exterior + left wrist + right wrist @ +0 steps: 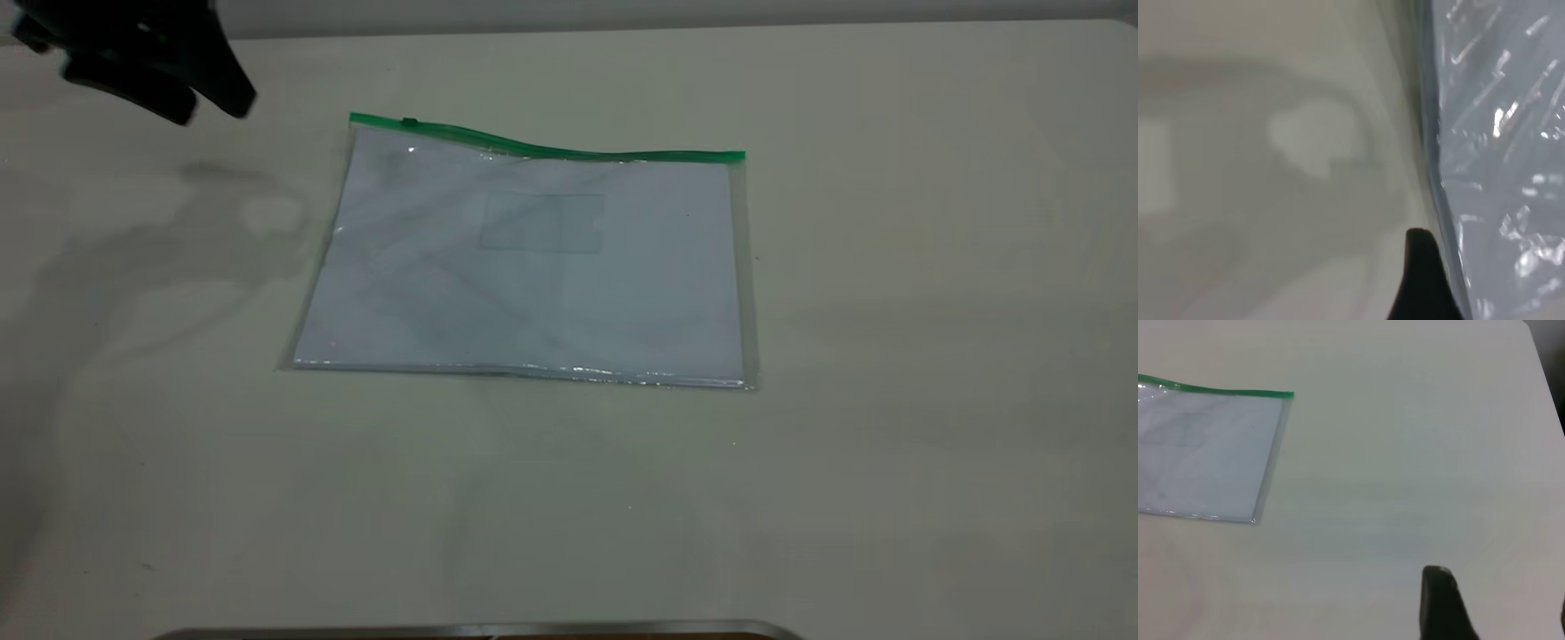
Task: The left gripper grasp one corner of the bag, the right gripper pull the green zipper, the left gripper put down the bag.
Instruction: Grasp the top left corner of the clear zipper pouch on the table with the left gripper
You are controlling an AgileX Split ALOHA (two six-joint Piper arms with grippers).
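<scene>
- While the bag (524,267) lies flat on the pale table (933,356), nothing touches it; it sits a little left of the middle of the exterior view, its long edges running across.
- White paper sheets fill the bag, and a small clear card pocket (542,222) shows on its upper face, nearer the zip edge than the near edge.
- Along the far long edge runs the green zipper (569,149), slightly wavy, from the far left corner to the far right corner.
- Its small slider tab (409,122) sits close to the far left corner of the bag.
- At the top left corner of the exterior view the left gripper (213,102) hangs above the table, beside the far left corner of the bag and apart from it; its dark shadow falls on the table to the left of the bag.
- From these pictures I cannot tell whether its jaws are spread or pressed together: the exterior view shows two dark fingertips near each other, and the left wrist view shows only one black fingertip (1423,280) over the table just beside the bag's clear edge.
- Off to the bag's right, the right gripper appears only in the right wrist view, as one dark fingertip (1441,603) over bare table, well apart from the bag's right-hand corners; how its jaws stand cannot be told.
</scene>
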